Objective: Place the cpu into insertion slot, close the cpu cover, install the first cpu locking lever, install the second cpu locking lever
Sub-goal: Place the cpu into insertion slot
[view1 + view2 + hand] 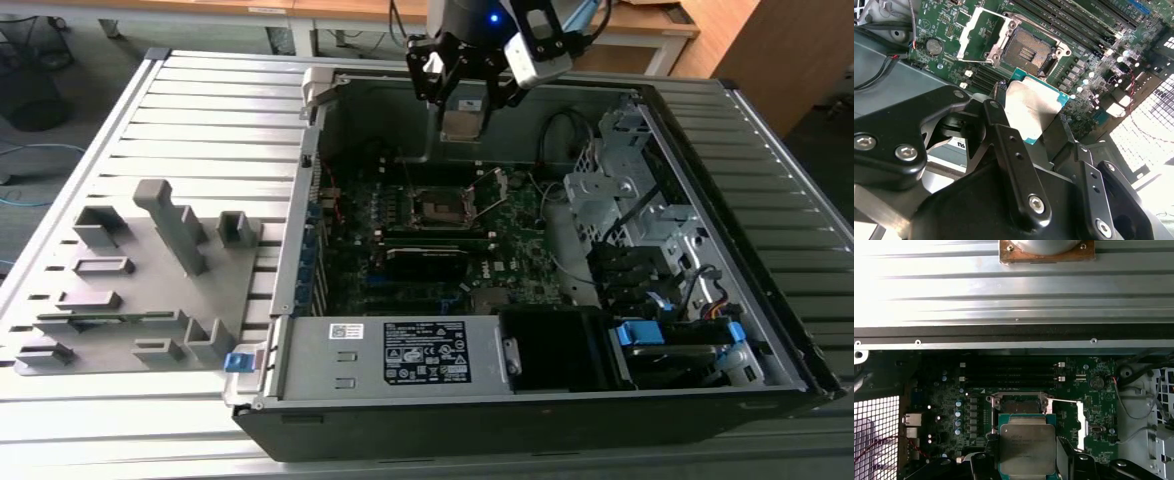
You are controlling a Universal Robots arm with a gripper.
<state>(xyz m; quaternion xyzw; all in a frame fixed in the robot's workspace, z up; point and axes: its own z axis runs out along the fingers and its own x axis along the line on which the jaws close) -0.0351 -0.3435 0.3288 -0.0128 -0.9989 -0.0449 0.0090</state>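
Note:
My gripper (463, 100) hangs above the open computer case, shut on the cpu (465, 123), a flat square chip with a dull silver top. In both wrist views the cpu (1031, 110) (1026, 447) sits between the two black fingers (1061, 131), gripped by its edges. Below it on the green board lies the insertion slot (438, 205) (1029, 50) (1019, 405), dark in the centre and uncovered. The cpu cover (979, 37) (1082, 417), a thin silvery frame, is swung open to one side of the slot. The cpu is well above the slot and not touching it.
A silver power supply (387, 355) fills the case's near side. A metal drive cage (627, 200) with cables stands at the exterior view's right. Long black memory slots (1009, 372) run beside the socket. A grey fixture (134, 280) with holders lies outside the case at the exterior view's left.

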